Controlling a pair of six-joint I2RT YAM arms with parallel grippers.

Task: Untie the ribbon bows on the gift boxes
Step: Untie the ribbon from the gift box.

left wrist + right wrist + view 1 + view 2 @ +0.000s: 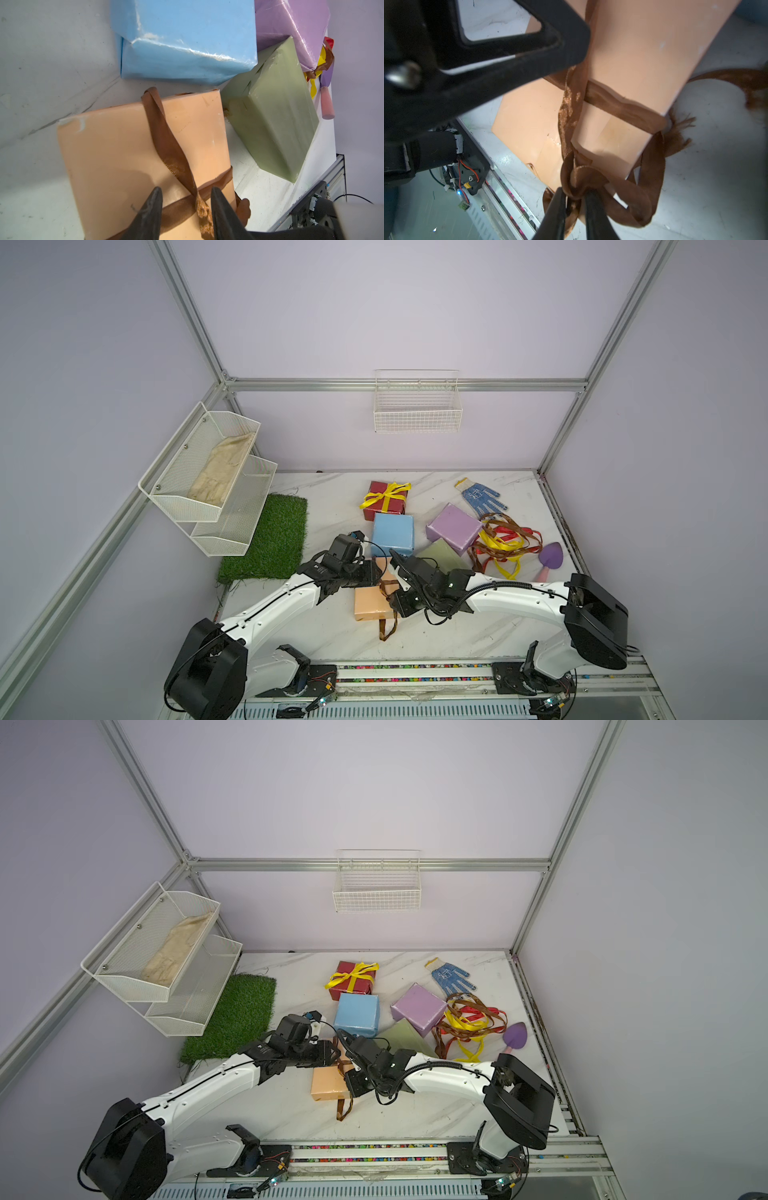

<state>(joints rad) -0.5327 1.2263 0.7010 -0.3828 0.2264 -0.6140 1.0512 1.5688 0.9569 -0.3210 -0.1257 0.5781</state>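
Paper-wrapped gift boxes (392, 533), five, two tied; marble surface (457, 626), lilac walls (395, 323); left claw (186, 190) apart, right claw (575, 191) closing on brown ribbon (618, 106).

Peach-orange box (370, 605) crossed by a brown ribbon (172, 153) with a glinting weave. Light-blue box (392, 533), lilac box (453, 526) and olive-green box (440, 556), all plain. Dark-red box (377, 489) banded by a yellow ribbon (388, 497). Loose ribbon tangle (505, 545): brown, yellow, red. Glove (482, 494): white, blue-dotted. Scoop (550, 558): purple, pink handle. Grass mat (270, 543): green. Worktop (457, 630): white marble, grey veins. Wire basket (417, 420): white.
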